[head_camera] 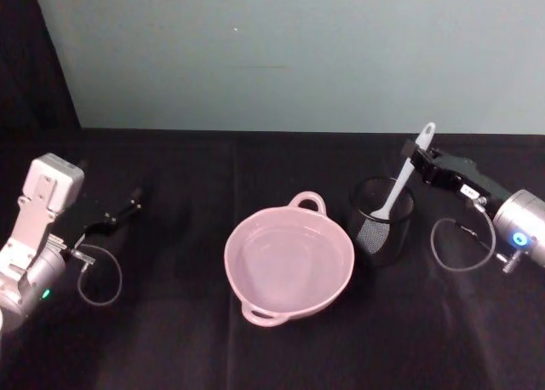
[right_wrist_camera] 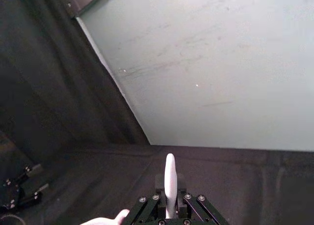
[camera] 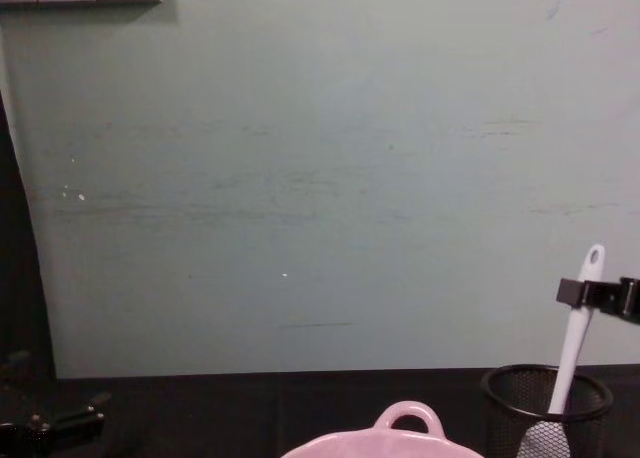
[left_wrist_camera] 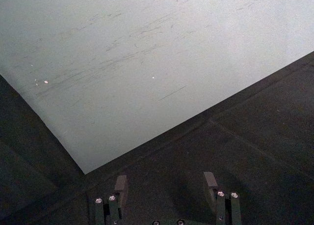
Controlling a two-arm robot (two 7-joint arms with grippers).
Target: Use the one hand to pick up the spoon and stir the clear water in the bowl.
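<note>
The white spoon point(head_camera: 398, 188) stands tilted in a black wire-mesh cup point(head_camera: 381, 237), blade down and handle end up. My right gripper point(head_camera: 421, 160) reaches in from the right and is shut on the upper handle. In the right wrist view the handle point(right_wrist_camera: 170, 178) rises between the jaws of that gripper point(right_wrist_camera: 170, 200). The chest view shows the spoon point(camera: 577, 343) and the gripper point(camera: 590, 293) above the cup point(camera: 545, 403). The pale pink bowl point(head_camera: 228, 258) with clear water sits at the table's middle, left of the cup. My left gripper point(head_camera: 128, 209) rests open at the far left.
A black cloth covers the table, with a pale green wall point(head_camera: 289, 58) behind it. The pink bowl's loop handle point(camera: 405, 416) shows at the bottom of the chest view. The left gripper point(left_wrist_camera: 165, 185) faces bare cloth and wall. Cables loop beside both wrists.
</note>
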